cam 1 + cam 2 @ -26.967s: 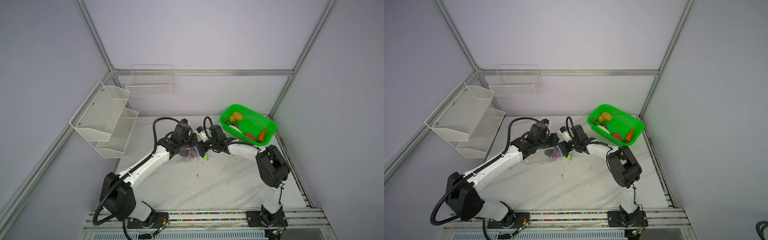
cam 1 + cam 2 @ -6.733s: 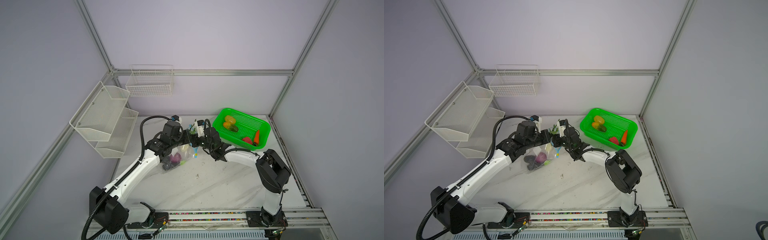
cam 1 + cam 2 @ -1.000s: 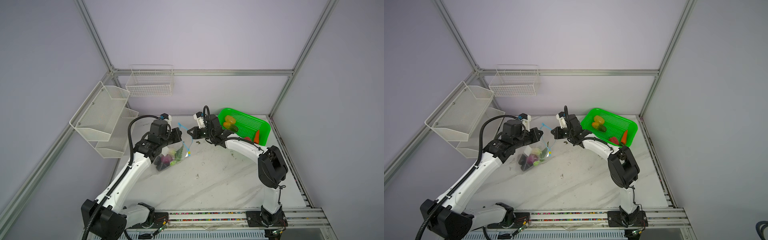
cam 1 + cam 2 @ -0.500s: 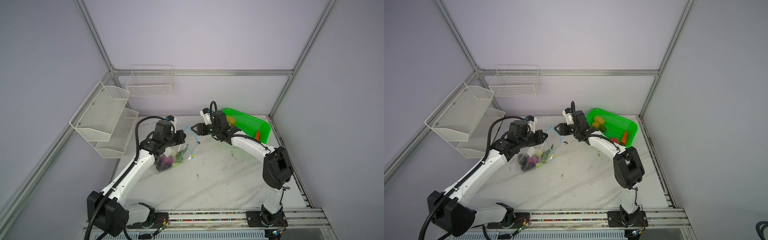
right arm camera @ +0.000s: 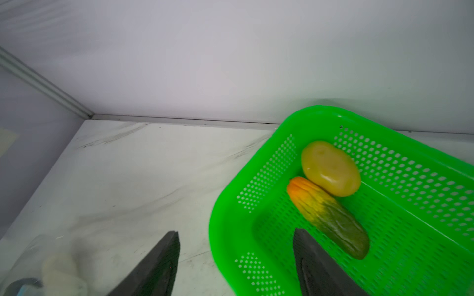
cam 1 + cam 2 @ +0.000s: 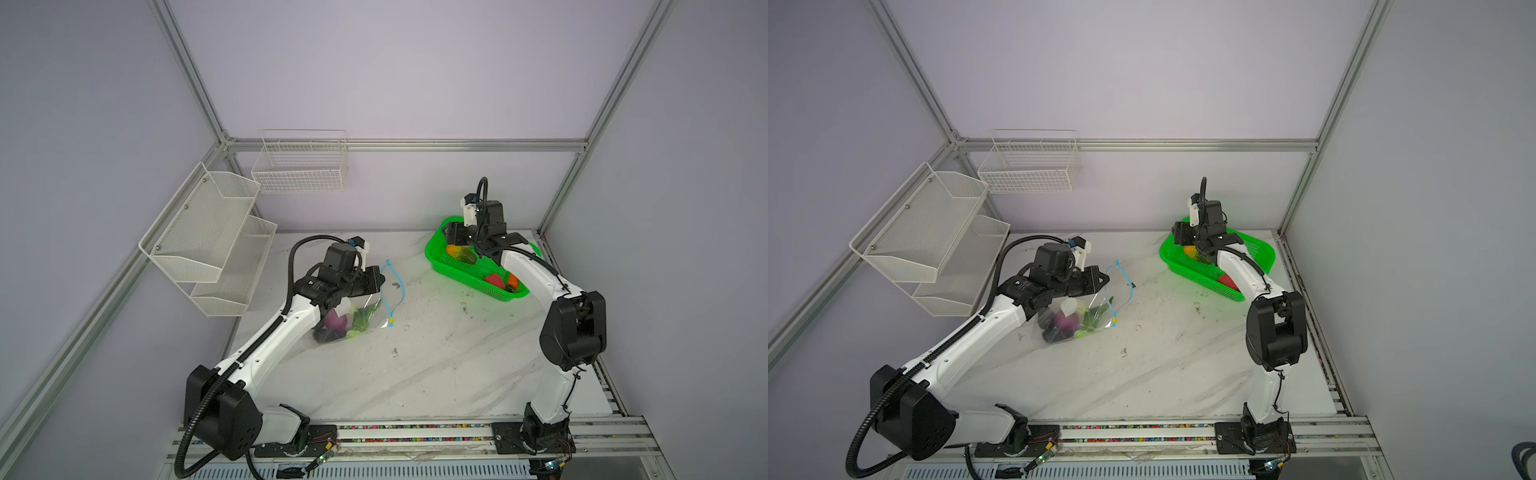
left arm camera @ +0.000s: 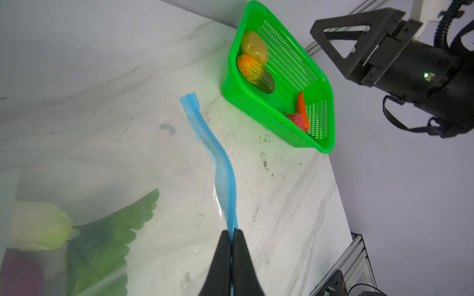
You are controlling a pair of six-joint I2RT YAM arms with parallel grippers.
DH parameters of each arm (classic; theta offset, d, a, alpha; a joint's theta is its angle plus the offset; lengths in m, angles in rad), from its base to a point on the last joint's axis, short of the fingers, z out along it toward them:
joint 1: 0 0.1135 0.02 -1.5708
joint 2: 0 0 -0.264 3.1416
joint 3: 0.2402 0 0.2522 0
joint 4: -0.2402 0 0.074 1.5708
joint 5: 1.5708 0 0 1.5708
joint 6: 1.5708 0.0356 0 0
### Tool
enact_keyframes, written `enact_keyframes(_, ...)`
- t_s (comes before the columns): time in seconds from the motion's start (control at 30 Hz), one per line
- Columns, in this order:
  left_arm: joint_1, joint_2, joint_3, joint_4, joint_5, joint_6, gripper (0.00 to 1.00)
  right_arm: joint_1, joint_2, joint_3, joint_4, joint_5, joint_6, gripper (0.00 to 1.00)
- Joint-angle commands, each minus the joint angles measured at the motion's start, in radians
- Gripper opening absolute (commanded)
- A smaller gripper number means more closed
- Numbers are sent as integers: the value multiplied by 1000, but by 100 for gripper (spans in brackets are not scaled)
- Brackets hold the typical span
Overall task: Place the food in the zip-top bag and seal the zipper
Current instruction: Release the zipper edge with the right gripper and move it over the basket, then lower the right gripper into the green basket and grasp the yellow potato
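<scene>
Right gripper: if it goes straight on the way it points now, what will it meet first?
Probably the near corner wall of the green basket, just beside the orange-green vegetable; the open right gripper straddles that rim. Depth is unclear.

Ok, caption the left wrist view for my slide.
Left gripper pinches the light-blue zipper strip of the clear plastic bag; green perforated basket with toy vegetables beyond.

The left gripper [image 7: 233, 232] pinches the zipper [image 7: 219, 159] of the zip-top bag [image 7: 179, 205] (leafy green toy [image 7: 110, 238] inside), green basket [image 7: 256, 112] beyond.

Glossy clear plastic bag [image 7: 166, 179], perforated plastic basket [image 7: 256, 112], scuffed marble-look table [image 7: 282, 205]
</scene>
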Motion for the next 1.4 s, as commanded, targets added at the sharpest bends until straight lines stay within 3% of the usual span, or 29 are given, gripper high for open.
enact_keyframes(0.0,-16,2,17,19,19,34,0,-38,64,52,-39,42,-49,73)
enact_keyframes(0.23,-27,16,43,-6,-29,45,0,-92,217,173,-57,91,-123,72)
enact_keyframes(0.8,-44,156,181,-89,-56,84,0,-98,553,589,-245,115,-270,73)
enact_keyframes(1.37,-44,199,221,-108,-52,87,0,-98,723,743,-252,92,-263,82)
